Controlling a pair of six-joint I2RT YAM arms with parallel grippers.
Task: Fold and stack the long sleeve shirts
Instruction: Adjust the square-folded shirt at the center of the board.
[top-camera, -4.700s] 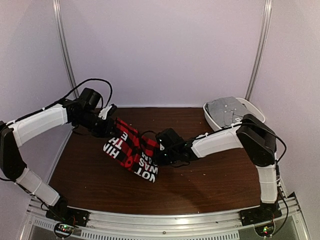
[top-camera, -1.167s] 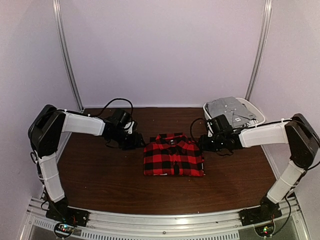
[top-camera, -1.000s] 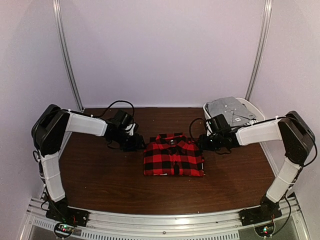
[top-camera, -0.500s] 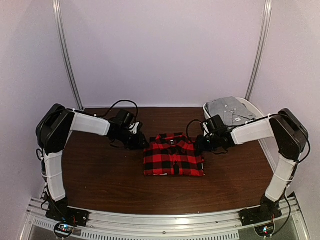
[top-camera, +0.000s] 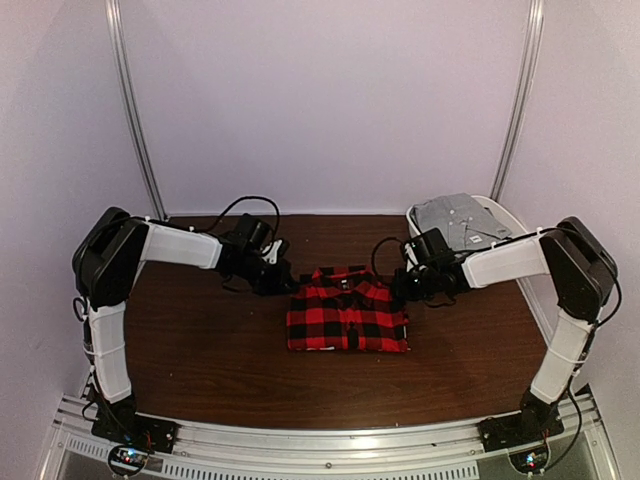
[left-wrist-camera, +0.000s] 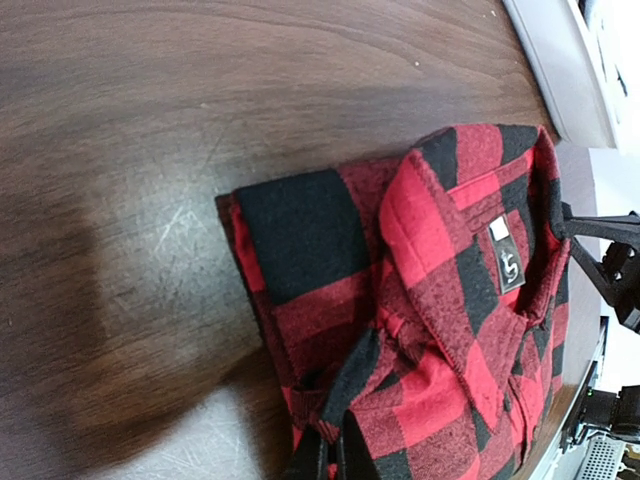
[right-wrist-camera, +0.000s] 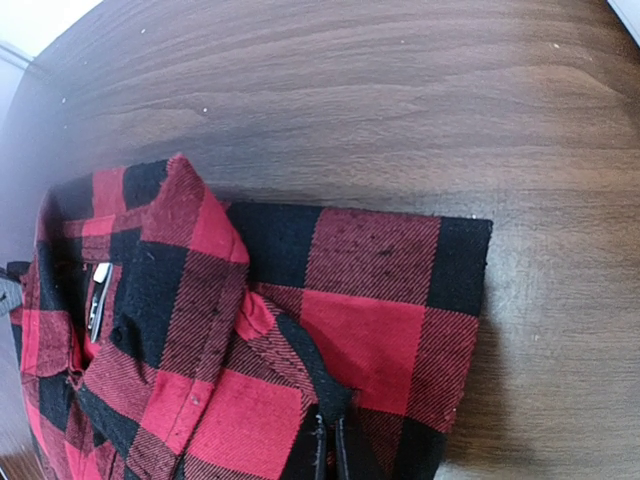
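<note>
Long sleeve shirt (top-camera: 347, 318), folded, lies flat just left of the bin (top-camera: 412, 222), spanning crosswise between left gripper (top-camera: 287, 285) and right gripper (top-camera: 401, 288), each clenched on a collar-end shoulder edge, the right one nearer the bin.
</note>
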